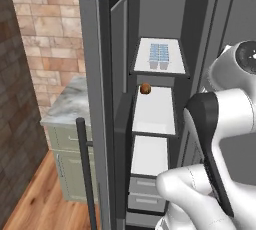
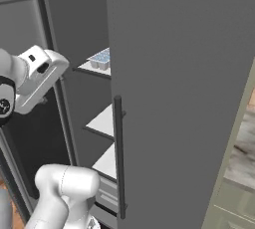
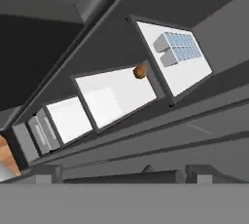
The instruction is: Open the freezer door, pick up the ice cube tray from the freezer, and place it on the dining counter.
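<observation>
Freezer door (image 1: 100, 99): swung wide open, its edge turned toward the left base camera; the long dark bar handle (image 1: 86, 171) stands upright on its outer face.
Freezer (image 1: 160, 19): dark grey interior open to view, three white shelves stacked one above another, grey drawers (image 1: 146, 194) at the bottom.
Ice cube tray (image 1: 159, 55): pale blue and white, lying flat on the top shelf (image 1: 176, 66), near that shelf's front edge and about midway between its side edges; also seen in the right base view (image 2: 100, 58) and the hand view (image 3: 178, 47).
Brown round item (image 1: 145, 89): on the middle shelf (image 1: 155, 114), at its back left corner, one level below the tray and well apart from it.
Jaws (image 3: 165, 174): spread fully open, nothing between them, nothing held; the two dark tips sit at the bottom of the hand view, outside the freezer and short of the shelves.
Plain grey door (image 2: 184, 103): shut, just beside the open compartment, with its own dark vertical handle (image 2: 119, 158).
Marble tabletop over green cabinets (image 1: 67, 104): beyond the open door, against the brick wall (image 1: 50, 19).
</observation>
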You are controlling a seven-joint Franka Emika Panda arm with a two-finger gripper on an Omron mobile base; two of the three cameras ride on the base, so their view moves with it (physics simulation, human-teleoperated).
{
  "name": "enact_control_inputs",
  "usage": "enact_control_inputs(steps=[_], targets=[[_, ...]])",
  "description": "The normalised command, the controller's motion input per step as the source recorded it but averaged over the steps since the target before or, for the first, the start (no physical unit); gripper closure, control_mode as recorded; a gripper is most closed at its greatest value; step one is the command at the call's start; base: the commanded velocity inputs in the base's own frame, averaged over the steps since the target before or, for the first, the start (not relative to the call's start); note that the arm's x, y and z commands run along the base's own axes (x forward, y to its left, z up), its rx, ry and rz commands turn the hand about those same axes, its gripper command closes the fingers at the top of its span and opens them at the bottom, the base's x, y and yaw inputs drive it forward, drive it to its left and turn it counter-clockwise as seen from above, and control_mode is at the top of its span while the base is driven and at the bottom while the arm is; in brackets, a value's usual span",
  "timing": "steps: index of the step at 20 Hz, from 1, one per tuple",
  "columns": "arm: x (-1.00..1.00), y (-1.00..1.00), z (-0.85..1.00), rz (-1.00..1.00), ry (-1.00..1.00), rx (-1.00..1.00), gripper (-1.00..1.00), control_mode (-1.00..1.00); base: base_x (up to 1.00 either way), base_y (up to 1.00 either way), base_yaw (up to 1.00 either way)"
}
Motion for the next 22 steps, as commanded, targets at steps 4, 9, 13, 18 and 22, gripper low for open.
enact_control_inputs(steps=[4,9,13,18,22], targets=[[0.24,0.00,0.00,0.40,0.00,-0.18,-1.00,-1.00,0.00,0.00,0.00],[0.12,0.02,0.03,0.33,-0.02,-0.21,-1.00,-1.00,0.00,0.00,0.00],[0.20,0.21,0.12,0.03,-0.06,-0.23,-1.00,-1.00,0.00,0.00,0.00],[0.29,0.18,0.07,-0.01,-0.05,-0.25,-1.00,-1.00,0.00,0.00,0.00],[0.43,0.05,0.13,-0.03,0.00,-0.17,-1.00,-1.00,0.00,0.00,0.00]])
